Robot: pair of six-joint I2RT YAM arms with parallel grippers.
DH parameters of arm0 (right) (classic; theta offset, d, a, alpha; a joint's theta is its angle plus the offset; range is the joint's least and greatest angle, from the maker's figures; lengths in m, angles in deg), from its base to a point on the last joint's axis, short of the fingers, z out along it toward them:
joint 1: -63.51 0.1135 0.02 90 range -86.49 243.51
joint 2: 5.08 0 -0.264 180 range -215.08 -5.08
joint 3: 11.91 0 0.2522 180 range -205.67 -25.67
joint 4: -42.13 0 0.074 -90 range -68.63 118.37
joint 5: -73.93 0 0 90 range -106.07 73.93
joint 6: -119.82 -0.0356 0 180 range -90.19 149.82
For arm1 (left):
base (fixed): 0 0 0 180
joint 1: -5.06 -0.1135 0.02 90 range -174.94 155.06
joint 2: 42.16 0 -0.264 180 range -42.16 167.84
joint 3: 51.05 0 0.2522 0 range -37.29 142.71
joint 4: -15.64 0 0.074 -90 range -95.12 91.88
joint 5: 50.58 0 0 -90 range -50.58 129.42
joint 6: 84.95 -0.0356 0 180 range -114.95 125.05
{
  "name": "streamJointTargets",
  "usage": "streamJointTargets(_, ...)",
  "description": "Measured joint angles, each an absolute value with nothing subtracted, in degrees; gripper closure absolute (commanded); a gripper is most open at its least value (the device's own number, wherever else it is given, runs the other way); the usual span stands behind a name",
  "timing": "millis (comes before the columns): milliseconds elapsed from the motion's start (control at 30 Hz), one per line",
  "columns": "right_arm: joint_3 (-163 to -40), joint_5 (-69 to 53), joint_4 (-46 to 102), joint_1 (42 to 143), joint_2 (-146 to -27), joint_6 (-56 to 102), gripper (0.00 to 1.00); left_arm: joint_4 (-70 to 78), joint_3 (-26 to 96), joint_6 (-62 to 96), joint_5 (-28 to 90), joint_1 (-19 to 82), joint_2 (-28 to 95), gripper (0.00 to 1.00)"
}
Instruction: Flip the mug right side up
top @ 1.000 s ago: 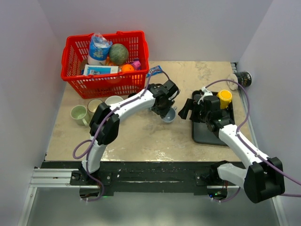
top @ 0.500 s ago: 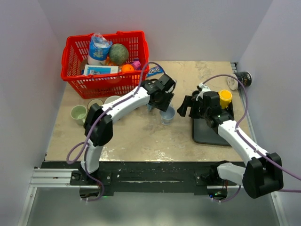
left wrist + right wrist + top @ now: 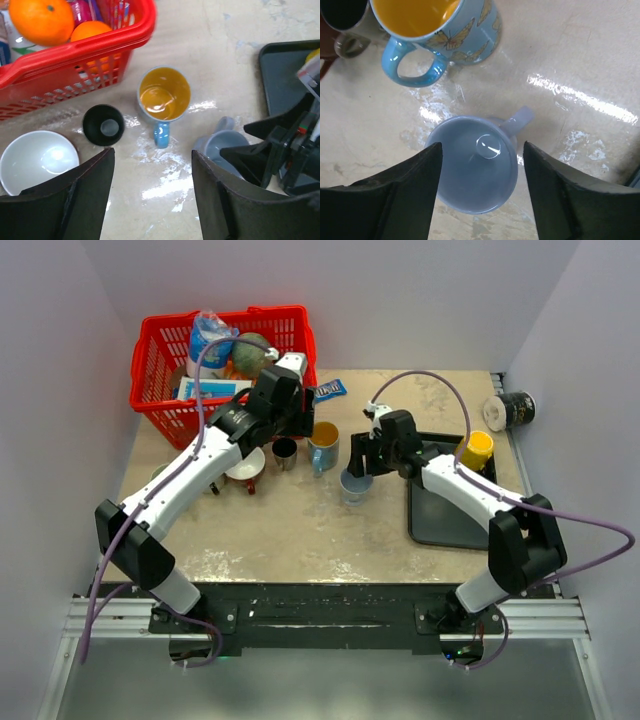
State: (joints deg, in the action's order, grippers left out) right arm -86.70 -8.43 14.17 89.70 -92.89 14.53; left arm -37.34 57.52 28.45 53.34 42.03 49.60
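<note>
**Mug upright: check the stand and clear both hands**

Since the earlier frame, the left arm has swung away from the pale blue mug (image 3: 355, 487) toward the red basket (image 3: 220, 420). The right arm has come in from the tray (image 3: 440, 525) and now hangs over the mug.

**Position of the mug.** The mug stands mouth up on the tabletop, between the butterfly mug (image 3: 164, 94) and the tray. Its handle points toward the tray side. It touches neither neighbour.

**Left hand.** The left hand (image 3: 152, 160) is spread wide and holds nothing. It hovers above the butterfly mug, a black cup (image 3: 103, 125) and a white bowl (image 3: 39, 159).

**Right hand.** The right hand (image 3: 482, 150) is also open, with one finger on each side of the mug's rim. The wrist view shows no finger pressed against the wall, so treat the mug as free.

**Procedure.** The turn itself looks complete, so what remains is a clean exit.

1. Confirm that the base sits flat and the mug does not rock.
2. If you correct its stand, close across the body, not across the handle.
3. Lift the right hand straight up before you travel sideways. A slanted exit risks catching the rim or handle.
4. Keep clear of the butterfly mug just beside it.
</note>
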Motion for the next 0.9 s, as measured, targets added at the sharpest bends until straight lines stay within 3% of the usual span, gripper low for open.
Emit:
streamJointTargets(300, -89.0, -17.2, 7.7, 91.8, -94.9, 15.8, 0.48, -36.5, 50.2, 28.5, 50.1, 35.5, 49.0, 0.31)
streamJointTargets(500, -90.2, -19.6, 6.2, 92.7, -97.9, 16.0, 0.65, -35.8, 50.0, 28.4, 48.3, 33.6, 49.0, 0.3)
streamJointTargets(633, -91.4, -20.8, 5.8, 93.5, -101.4, 15.4, 0.97, -35.5, 50.0, 28.3, 47.2, 32.5, 49.0, 0.3)
streamJointTargets(667, -91.9, -21.2, 5.5, 93.7, -102.0, 15.1, 1.0, -35.5, 50.0, 28.2, 47.1, 32.2, 49.0, 0.3)
streamJointTargets(900, -95.2, -26.6, 4.4, 94.4, -103.7, 11.7, 1.0, -35.5, 50.0, 28.0, 46.4, 30.7, 49.0, 0.29)
